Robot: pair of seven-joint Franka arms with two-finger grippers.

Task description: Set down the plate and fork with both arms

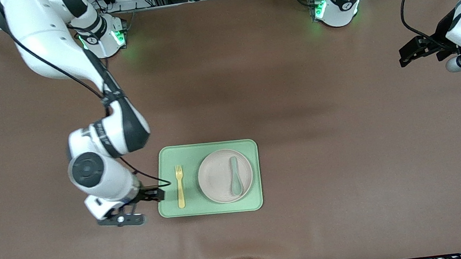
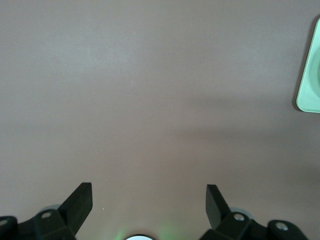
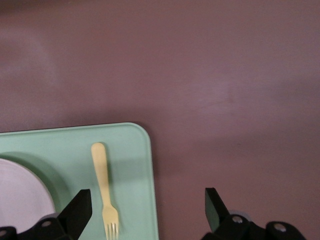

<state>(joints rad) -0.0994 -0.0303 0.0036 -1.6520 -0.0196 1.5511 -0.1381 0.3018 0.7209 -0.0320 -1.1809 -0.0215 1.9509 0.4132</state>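
The pale yellow fork lies flat on the light green tray, beside the round beige-pink plate, toward the right arm's end. The plate rests on the tray and carries a grey-green spoon. My right gripper hovers over the tray's edge next to the fork, open and empty. In the right wrist view the fork lies on the tray near one finger of the right gripper, apart from it. My left gripper waits open over bare table at the left arm's end.
A brown cloth covers the table. The left wrist view has only this cloth under the open left gripper, with a corner of the tray at its border. The arm bases glow green along the table's edge.
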